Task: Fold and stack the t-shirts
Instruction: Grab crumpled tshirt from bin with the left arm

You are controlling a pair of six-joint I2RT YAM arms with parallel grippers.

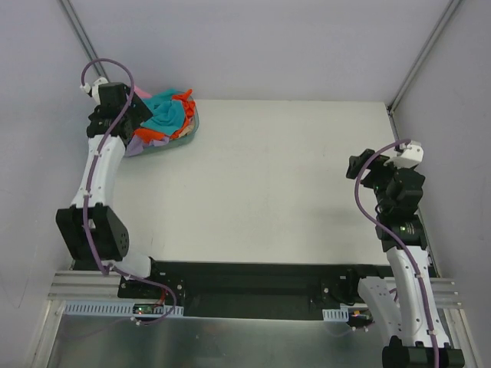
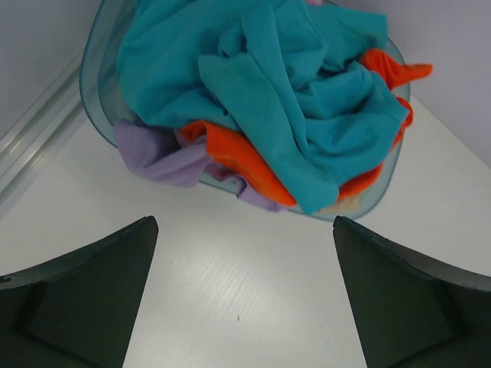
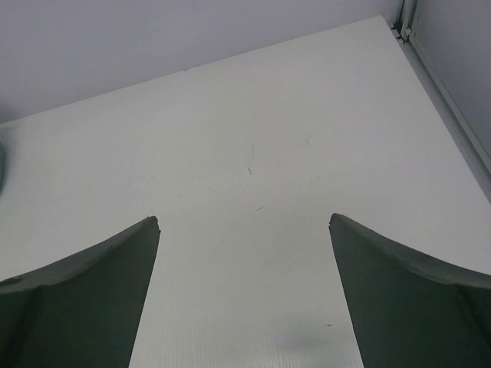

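Left tool [image 2: 244, 226] spread wide and empty, just short of the basket [image 2: 93, 84] at the far left corner of the desk [image 1: 276, 192], teal, orange and lavender t-shirts [image 2: 268, 84] heaped in it, right tool [image 3: 244, 222] spread wide, empty, well apart at right

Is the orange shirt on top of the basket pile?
No, the soft teal cloth t-shirt lies topmost in the round translucent grey-blue basket, the orange cloth t-shirt peeking from under it.
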